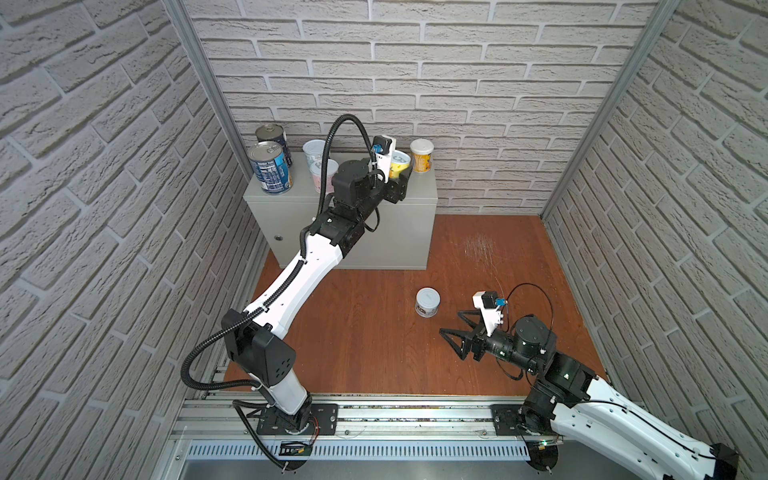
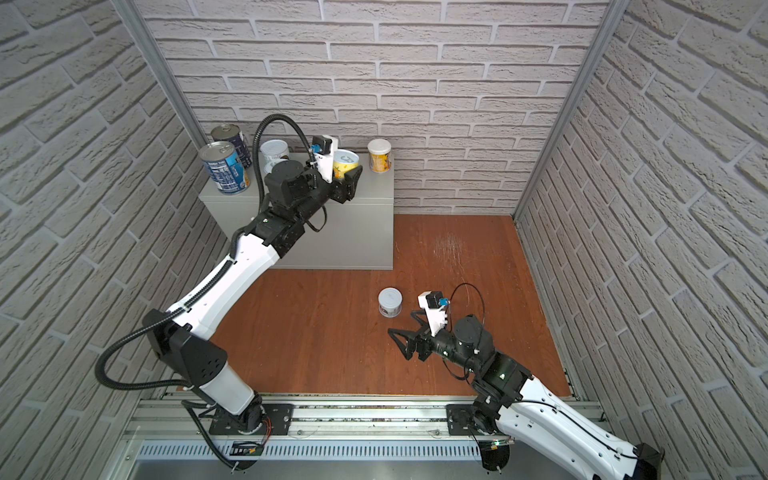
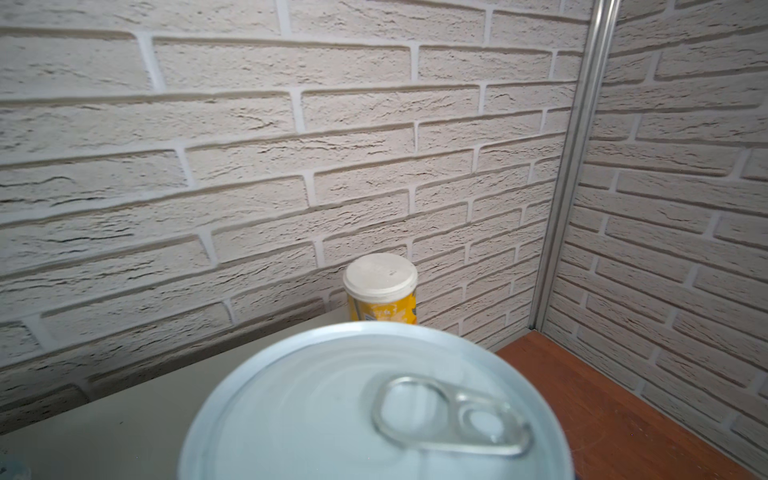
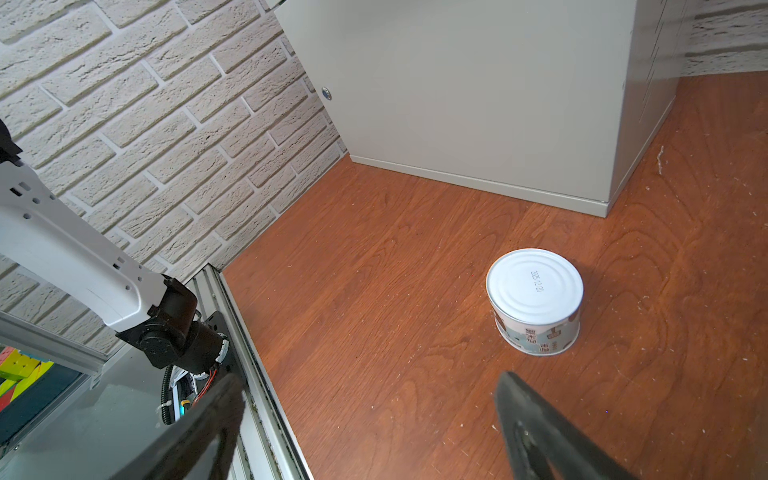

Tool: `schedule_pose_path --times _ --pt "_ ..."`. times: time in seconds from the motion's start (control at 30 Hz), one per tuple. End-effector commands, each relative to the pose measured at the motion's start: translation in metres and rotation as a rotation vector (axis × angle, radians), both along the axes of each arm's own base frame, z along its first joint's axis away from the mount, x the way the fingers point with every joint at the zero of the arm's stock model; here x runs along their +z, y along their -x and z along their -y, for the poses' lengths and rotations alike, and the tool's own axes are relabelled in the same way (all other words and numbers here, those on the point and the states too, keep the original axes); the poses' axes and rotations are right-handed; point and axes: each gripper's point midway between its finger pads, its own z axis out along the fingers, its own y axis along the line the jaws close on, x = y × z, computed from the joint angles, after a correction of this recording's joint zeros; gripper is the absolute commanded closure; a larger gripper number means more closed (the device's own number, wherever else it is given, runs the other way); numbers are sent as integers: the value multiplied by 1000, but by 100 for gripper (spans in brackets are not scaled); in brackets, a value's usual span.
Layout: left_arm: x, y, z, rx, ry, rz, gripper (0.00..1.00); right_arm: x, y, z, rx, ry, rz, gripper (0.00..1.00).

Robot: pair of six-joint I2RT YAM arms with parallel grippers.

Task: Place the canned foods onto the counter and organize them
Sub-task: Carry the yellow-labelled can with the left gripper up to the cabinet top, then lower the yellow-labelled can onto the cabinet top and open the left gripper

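in a top view, your left gripper (image 1: 399,176) is clenched on a yellow can (image 1: 401,160) over the worktop (image 1: 399,237). left wrist: that can's pull-tab lid (image 3: 332,415) fills the foreground. right wrist: your right gripper (image 4: 370,424) gapes empty near the white can (image 4: 535,291) on the floor (image 4: 374,270).

This is a robot lab's test booth dressed up as a room. Pale brick-pattern panels (image 1: 415,62) form three walls, held by bare aluminium posts (image 1: 197,62), over a reddish wood-look floor (image 1: 365,332). A left arm (image 1: 299,270) and a right arm (image 1: 602,411) are bolted to a slotted metal rail (image 1: 415,415) along the floor's front edge. A grey cabinet (image 1: 399,237) stands at its back left corner.
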Motion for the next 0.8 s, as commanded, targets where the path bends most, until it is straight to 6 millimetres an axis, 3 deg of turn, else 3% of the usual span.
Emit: schedule_pose_path --times 0.0,0.17,0.4,0.77 --pt "52 1 -11 22 99 162 41 21 -4 -2 -8 -41 54 5" --pt "43 -20 -13 41 98 145 40 24 -4 -3 -2 -39 59 5" --pt "35 -56 -33 101 97 136 41 14 -3 0 -13 -33 35 5" --pt "3 -99 -56 165 100 82 41 6 -3 0 -20 -28 6 5"
